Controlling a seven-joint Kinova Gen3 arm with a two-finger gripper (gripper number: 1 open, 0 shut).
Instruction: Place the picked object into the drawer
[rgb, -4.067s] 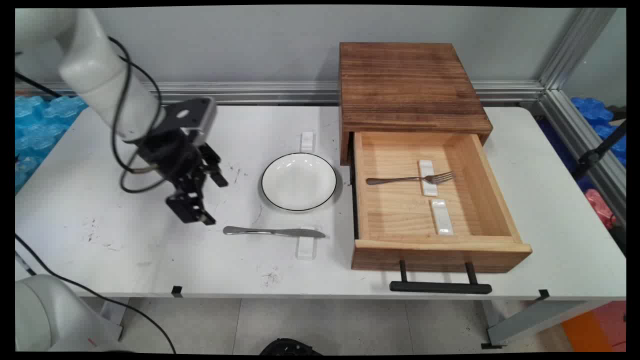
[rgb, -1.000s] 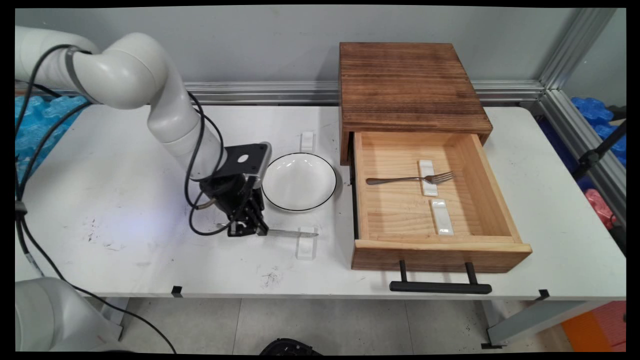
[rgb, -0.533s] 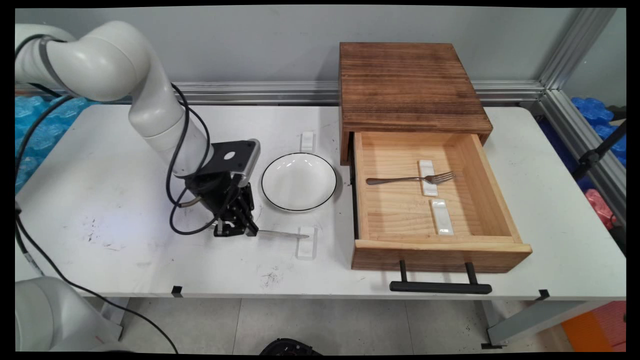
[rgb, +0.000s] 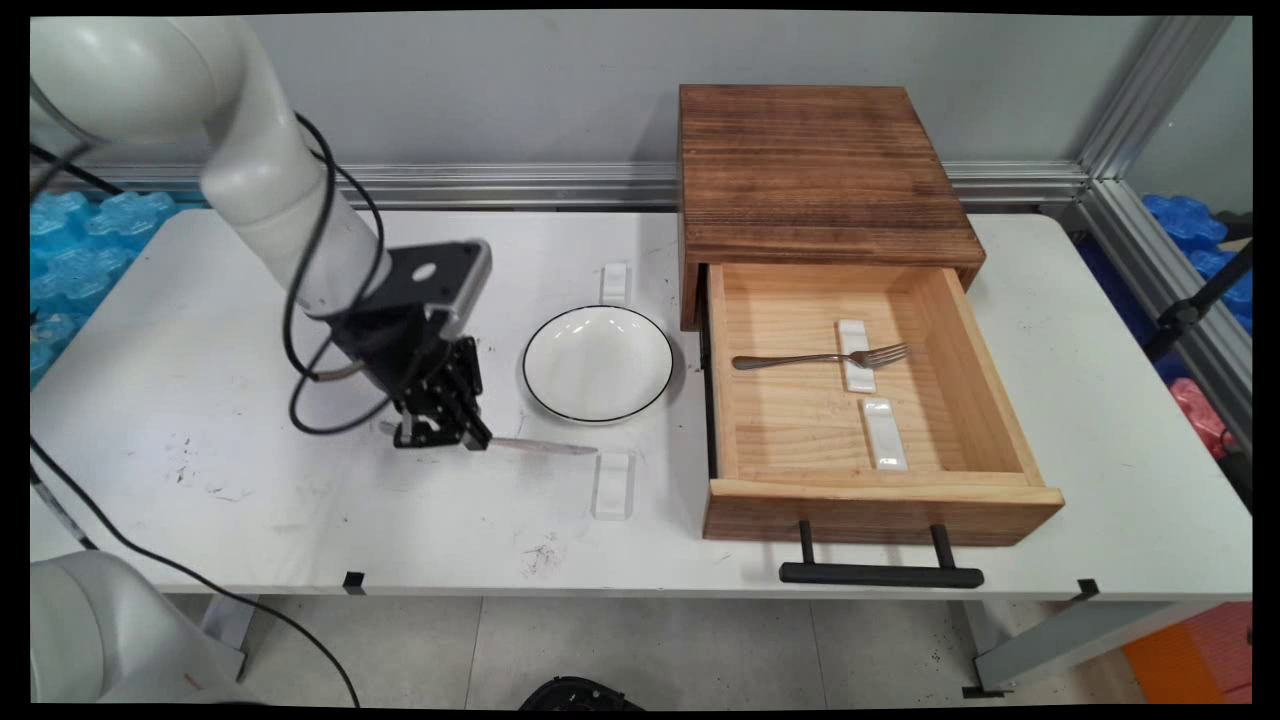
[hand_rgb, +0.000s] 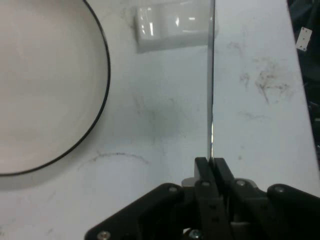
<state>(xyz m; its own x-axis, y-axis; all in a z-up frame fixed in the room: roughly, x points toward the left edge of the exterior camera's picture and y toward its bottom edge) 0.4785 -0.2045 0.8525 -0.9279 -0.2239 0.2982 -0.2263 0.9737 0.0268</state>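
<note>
White counter (rgb: 250, 500) before a grey wall, scuffed in places, carrying the following. Item: black pincer (rgb: 440, 437) on a white arm, entering from the upper left; fingers (hand_rgb: 202, 172) pressed tight together on the handle of a table knife (rgb: 540, 446), so the blade juts out level toward the right, seemingly lifted just clear of the surface. Item: white cutlery rest (rgb: 612, 484), just below the blade tip in the main view; the knife does not lie on it. Item: white plate (rgb: 598, 362) with a thin dark rim, bare, just beyond the knife. Item: a second small white rest (rgb: 614, 282) behind the plate. Item: dark-topped wooden cabinet (rgb: 820, 170) at the right rear, its pale drawer (rgb: 880, 495) pulled fully out, black bar handle toward the near edge. Inside: a fork (rgb: 820, 358) propped across one white rest (rgb: 855, 355), its tines raised; a further white rest (rgb: 885, 433) beside it, unoccupied.
</note>
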